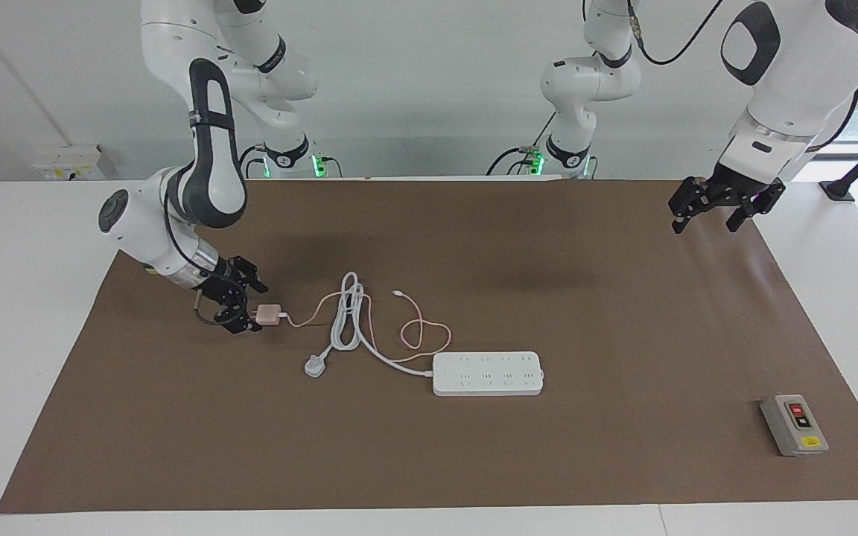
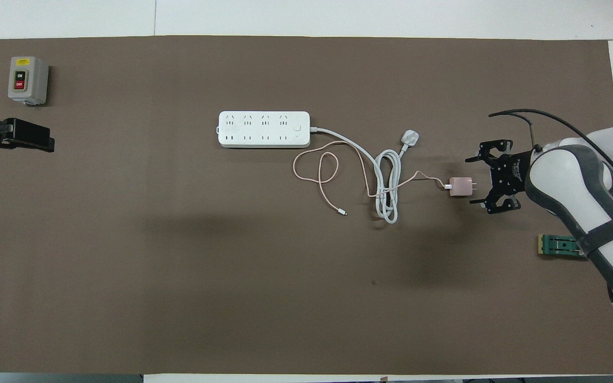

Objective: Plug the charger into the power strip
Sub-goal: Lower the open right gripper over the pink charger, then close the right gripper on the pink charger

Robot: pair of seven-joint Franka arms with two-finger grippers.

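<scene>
**A:** What is nearest the robots?

**B:** A small green and tan block (image 2: 556,246) lies on the brown mat (image 2: 179,276) that covers the counter, at the right arm's end. It seems to have no part in the job.

**A:** And the charger?

**B:** The charger (image 1: 268,315) is a pale-pink cube lying a little farther out, also toward the right arm's end. Its two metal prongs point at the right tool (image 1: 254,309). That tool is low over the mat with its fingers spread wide, one on each side of the prong end, and it is pinching nothing. It looks lined up to close across the cube's sides. It isn't touching the cube.

**A:** Where does the cable go?

**B:** The thin pink cable (image 2: 320,170) loops loosely toward the middle, crossing a coiled thick white cord (image 2: 389,183). That cord ends in a grey-white three-pin plug (image 2: 410,138), which is unplugged.

**A:** And the power strip?

**B:** The power strip (image 1: 487,373) lies farther out, mid-counter and well apart from the charger. It is flat with its two rows of sockets facing up, so it is ready to take prongs from above.

**A:** The other arm?

**B:** It waits. The left tool (image 1: 703,225) hangs with its fingers spread and empty over the mat's edge at the left arm's end.

**A:** Any writing?

**B:** Farthest out is a grey switch box (image 2: 27,80). Its black button reads "ON" and its red one "OFF". The yellow label on it is too small to read.
</scene>
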